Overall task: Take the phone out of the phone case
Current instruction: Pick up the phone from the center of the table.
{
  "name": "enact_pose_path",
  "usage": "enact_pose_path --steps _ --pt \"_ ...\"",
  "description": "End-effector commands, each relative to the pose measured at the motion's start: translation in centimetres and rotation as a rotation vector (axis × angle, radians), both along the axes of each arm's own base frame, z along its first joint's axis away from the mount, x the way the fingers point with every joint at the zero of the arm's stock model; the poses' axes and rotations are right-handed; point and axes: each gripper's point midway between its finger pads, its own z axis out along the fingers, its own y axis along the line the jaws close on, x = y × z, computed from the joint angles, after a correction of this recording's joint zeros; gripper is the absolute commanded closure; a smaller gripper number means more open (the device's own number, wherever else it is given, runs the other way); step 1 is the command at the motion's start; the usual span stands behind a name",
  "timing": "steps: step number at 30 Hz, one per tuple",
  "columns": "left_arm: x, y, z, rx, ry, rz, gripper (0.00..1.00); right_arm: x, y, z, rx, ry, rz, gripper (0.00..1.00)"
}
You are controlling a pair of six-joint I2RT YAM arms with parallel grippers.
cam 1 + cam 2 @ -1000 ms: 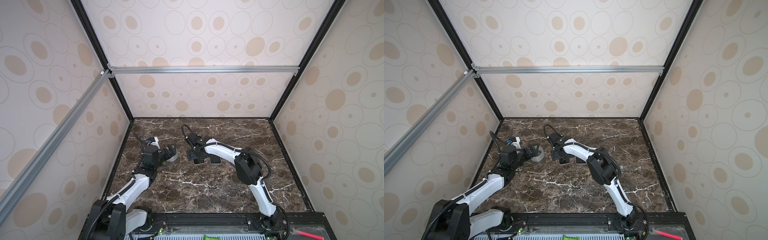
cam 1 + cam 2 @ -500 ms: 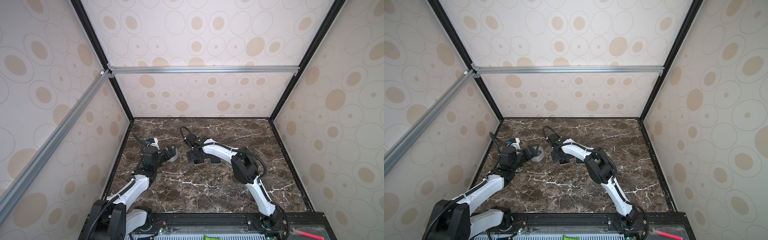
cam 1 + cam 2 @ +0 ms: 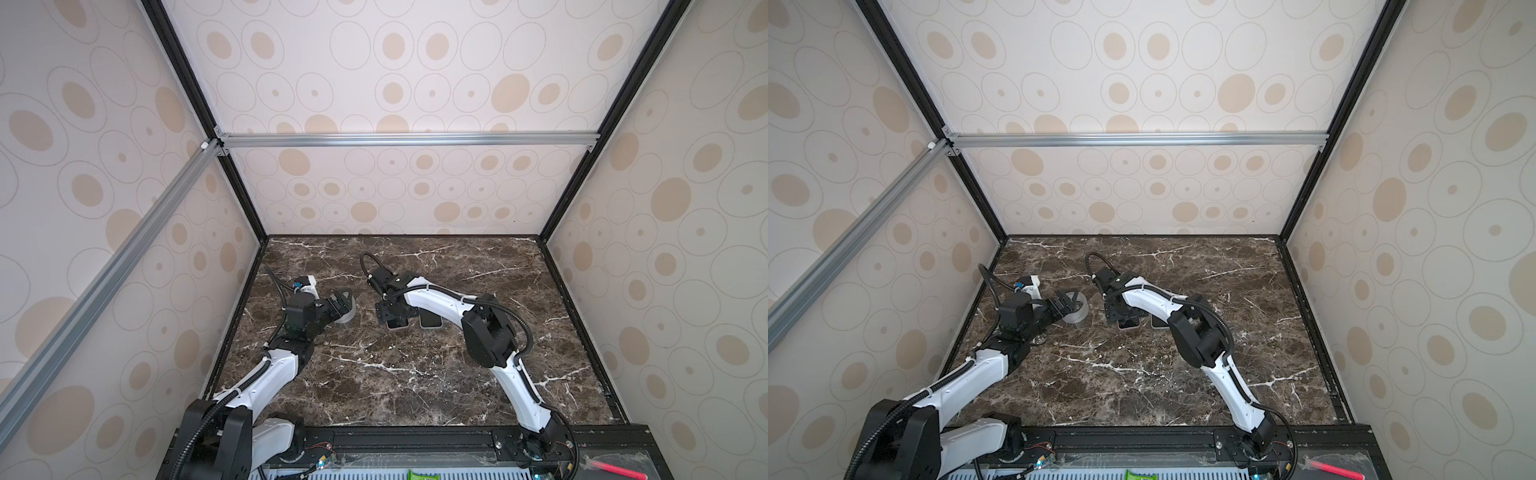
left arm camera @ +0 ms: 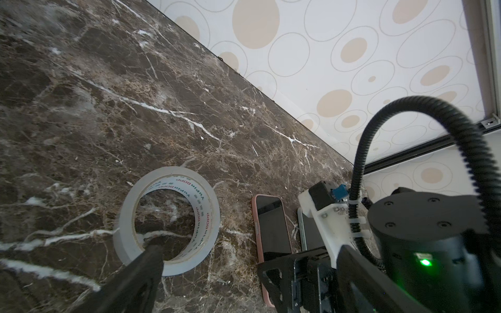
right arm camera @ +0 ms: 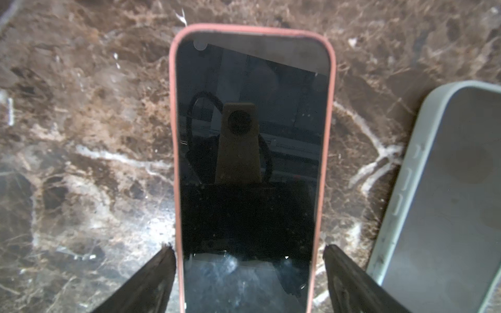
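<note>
Between the spread tips of the right claw [image 5: 249,250] lies the phone [image 5: 252,130] in its pink phone case [image 5: 252,28].

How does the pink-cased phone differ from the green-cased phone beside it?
The pink-cased phone has a salmon rim, the green-cased phone a pale green one. The pink-cased phone's screen looks glossy black; the green-cased phone's looks dull grey. The pink-cased phone lies between the right gripper's fingers, the green-cased phone outside them. Both lie flat on the marble table.
</note>
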Motion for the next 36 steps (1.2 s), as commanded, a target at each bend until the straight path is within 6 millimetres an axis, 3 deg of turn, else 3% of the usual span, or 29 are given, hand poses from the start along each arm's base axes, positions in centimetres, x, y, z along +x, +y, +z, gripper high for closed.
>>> enact_pose_path --steps 1,22,36 --pt "0.2 0.1 0.8 -0.024 -0.029 0.008 0.01 -0.9 -0.1 -1.1 -0.029 0.035 -0.008 0.13" --pt "0.4 -0.2 1.6 -0.037 -0.040 -0.006 0.01 -1.8 -0.3 -3.8 -0.041 0.096 -0.008 0.13" --pt "0.3 -0.2 2.0 -0.041 -0.047 -0.006 0.01 -1.6 -0.4 -2.6 -0.034 0.075 -0.015 0.30"
